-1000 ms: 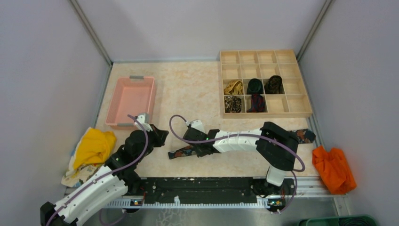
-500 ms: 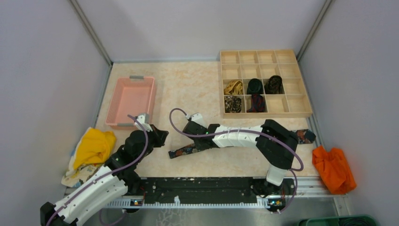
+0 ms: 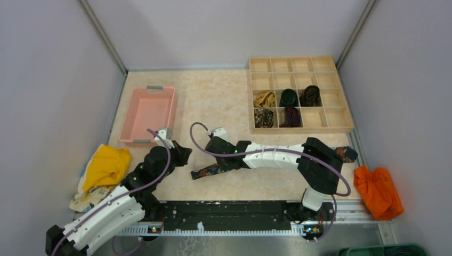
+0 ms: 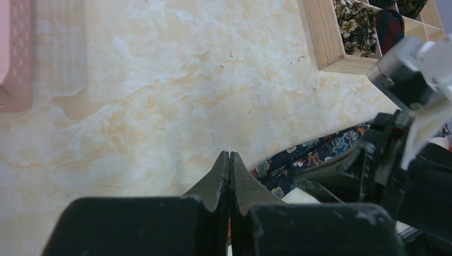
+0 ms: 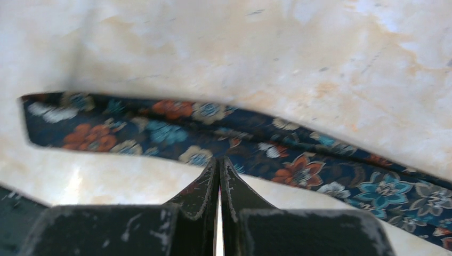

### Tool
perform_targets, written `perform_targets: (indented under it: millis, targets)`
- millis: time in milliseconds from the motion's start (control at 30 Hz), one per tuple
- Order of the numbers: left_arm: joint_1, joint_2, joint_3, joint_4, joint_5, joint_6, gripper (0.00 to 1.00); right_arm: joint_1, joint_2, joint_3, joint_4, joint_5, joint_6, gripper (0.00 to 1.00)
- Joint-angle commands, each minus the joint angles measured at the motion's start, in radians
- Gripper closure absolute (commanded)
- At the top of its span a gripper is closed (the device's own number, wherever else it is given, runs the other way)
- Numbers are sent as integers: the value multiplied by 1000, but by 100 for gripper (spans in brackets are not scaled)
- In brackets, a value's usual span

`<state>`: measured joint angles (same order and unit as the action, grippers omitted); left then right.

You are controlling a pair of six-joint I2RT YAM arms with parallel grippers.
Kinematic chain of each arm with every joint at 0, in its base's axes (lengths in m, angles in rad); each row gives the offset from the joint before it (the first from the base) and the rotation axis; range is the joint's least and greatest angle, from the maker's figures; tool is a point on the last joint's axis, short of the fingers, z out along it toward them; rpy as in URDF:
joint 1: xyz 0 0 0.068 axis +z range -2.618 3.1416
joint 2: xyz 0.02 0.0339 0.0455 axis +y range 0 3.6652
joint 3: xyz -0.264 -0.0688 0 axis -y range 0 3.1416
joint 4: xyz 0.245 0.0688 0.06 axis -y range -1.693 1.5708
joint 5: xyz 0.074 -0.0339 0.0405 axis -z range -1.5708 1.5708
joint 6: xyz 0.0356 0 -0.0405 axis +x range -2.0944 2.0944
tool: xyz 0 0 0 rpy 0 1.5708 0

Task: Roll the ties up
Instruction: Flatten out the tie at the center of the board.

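Fabric this thin likely handled light, limp and a little slippery, so the tie would best be pinched at its squared end, left of the right fingers, and curled from there. Those fingers were closed, tips at the tie's near edge, nothing visibly between them. The left fingers were closed and empty, the tie lying flat on the bench just right of their tips. Beyond, five rolled ties sat in a wooden tray.
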<state>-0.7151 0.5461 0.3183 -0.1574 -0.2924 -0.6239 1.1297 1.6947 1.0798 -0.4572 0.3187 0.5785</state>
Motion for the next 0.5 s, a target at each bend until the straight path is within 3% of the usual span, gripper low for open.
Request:
perform_targets:
  millis: [0,233,467]
  targets:
    - [6,15,16,31,-22,11,100,35,-70,-47,44,-95,25,100]
    - [8,54,30,46,-13,12,100,53,-73,-161,145,-194,85,100]
    - [13,59,35,51,-16,18,100,50,-25,-156,181,-163,88,100]
